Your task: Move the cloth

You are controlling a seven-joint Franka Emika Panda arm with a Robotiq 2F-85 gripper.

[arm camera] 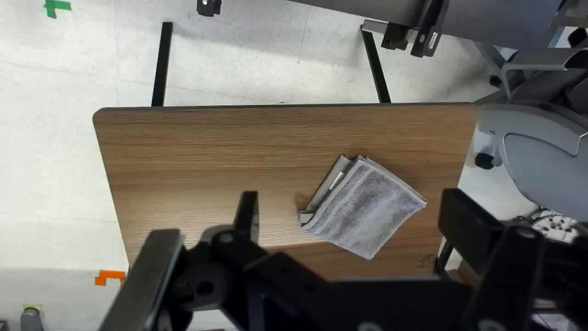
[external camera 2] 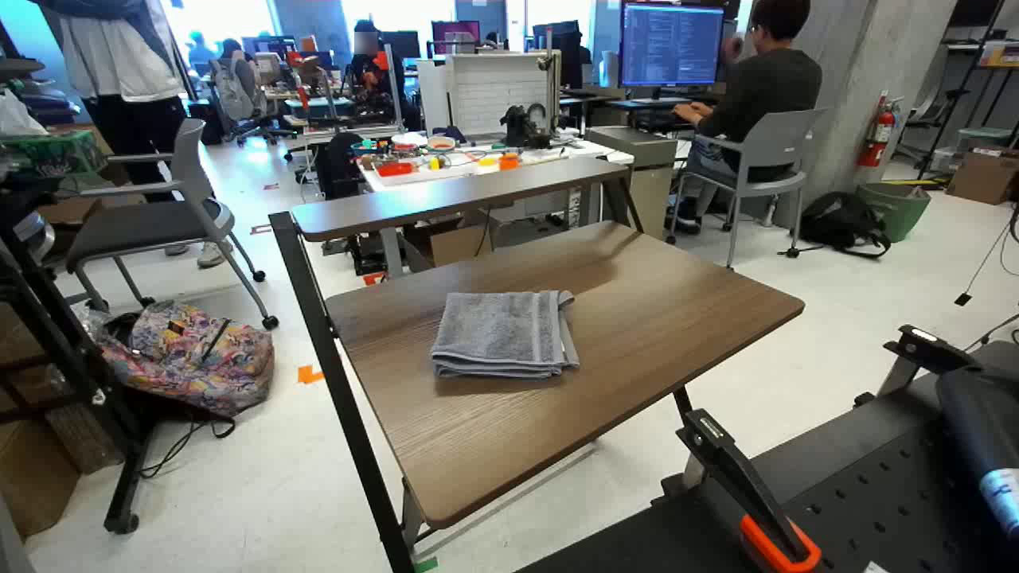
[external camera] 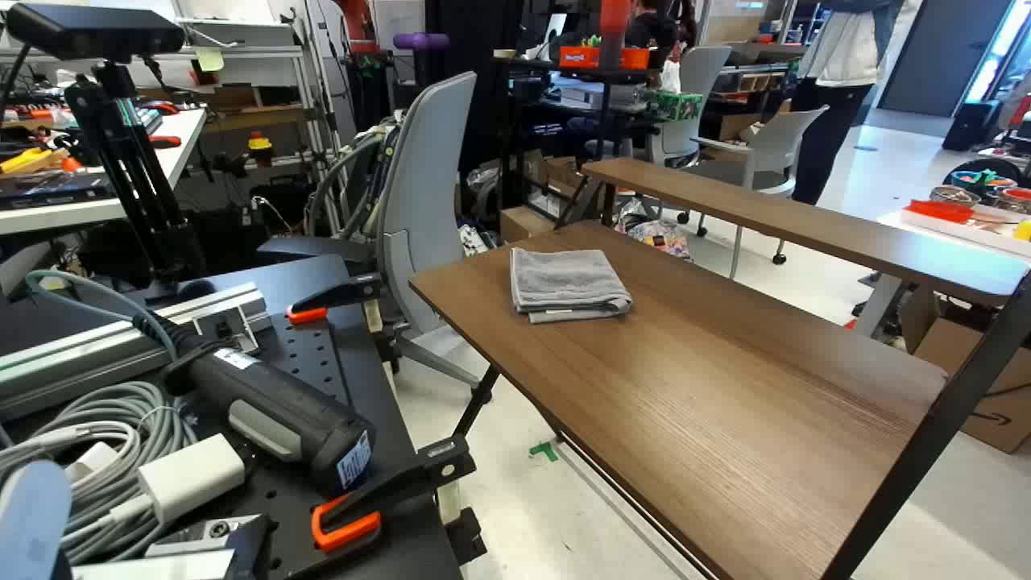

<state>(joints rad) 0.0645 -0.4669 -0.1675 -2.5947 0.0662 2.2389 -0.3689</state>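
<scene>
Gripper [arm camera: 351, 207]: spread wide, holding nothing. Cloth [arm camera: 365, 211]: folded, flat on table [arm camera: 206, 161], framed within the gripper's gap in the wrist view. Handling, advised: centre over it, descend squarely, gather every layer before lifting.

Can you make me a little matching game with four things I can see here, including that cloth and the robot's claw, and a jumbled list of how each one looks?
Things
1. cloth
2. gripper (the claw)
3. table
4. extinguisher

Looks
A. black, jaws apart
B. red
C. grey, folded
D. brown, beneath the cloth

Pairs: 1-C, 2-A, 3-D, 4-B
</scene>
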